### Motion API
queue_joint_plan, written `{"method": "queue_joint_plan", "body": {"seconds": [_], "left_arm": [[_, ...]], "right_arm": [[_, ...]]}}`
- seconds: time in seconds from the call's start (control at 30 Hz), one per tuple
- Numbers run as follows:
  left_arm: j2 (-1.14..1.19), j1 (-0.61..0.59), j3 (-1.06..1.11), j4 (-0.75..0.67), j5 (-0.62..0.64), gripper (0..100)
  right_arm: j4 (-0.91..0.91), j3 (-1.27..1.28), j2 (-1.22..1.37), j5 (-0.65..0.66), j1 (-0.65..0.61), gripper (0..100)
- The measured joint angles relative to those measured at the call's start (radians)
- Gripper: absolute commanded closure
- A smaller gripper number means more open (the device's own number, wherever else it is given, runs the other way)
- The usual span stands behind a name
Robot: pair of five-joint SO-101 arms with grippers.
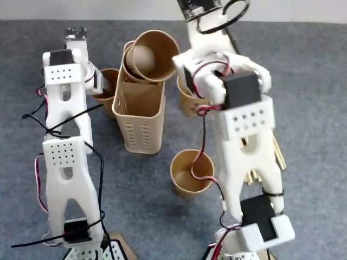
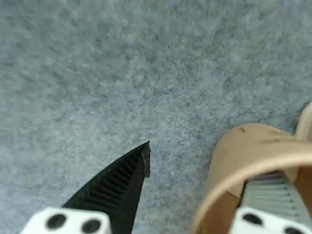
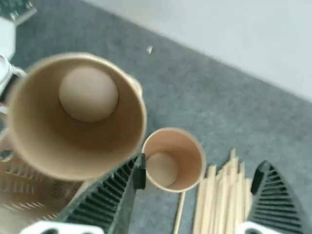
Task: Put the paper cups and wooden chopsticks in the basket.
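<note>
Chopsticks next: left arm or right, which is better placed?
Right. The right gripper, open, hangs above the chopsticks; the left gripper straddles the wall of a paper cup just left of the basket.

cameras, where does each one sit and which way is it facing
High view: overhead, facing down on left arm, right arm and the basket.
Left wrist view: left arm, facing carpet, own fingers, one inside a cup.
Right wrist view: right arm, facing down past own fingers at chopsticks.
High and right wrist share the top stacked cup.
</note>
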Motion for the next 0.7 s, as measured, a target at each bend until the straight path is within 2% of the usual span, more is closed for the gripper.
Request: {"method": "queue_joint_plan", "body": {"seconds": [0.13, 0.43, 0.6, 0.7], "left_arm": [[0.000, 0.000, 0.000, 0.000, -0.011, 96], [-0.091, -0.081, 0.000, 0.000, -0.041, 96], [-0.216, -0.110, 0.000, 0.000, -0.069, 96], [-0.338, -0.110, 0.000, 0.000, -0.069, 96]], "right_arm": [[-0.121, 0.094, 0.089, 0.000, 0.003, 65.9], [-0.278, 0.121, 0.167, 0.000, -0.018, 65.9], [-0.281, 0.121, 0.155, 0.000, -0.018, 65.9], [-0.210, 0.121, 0.094, 0.000, 0.009, 65.9]]}}
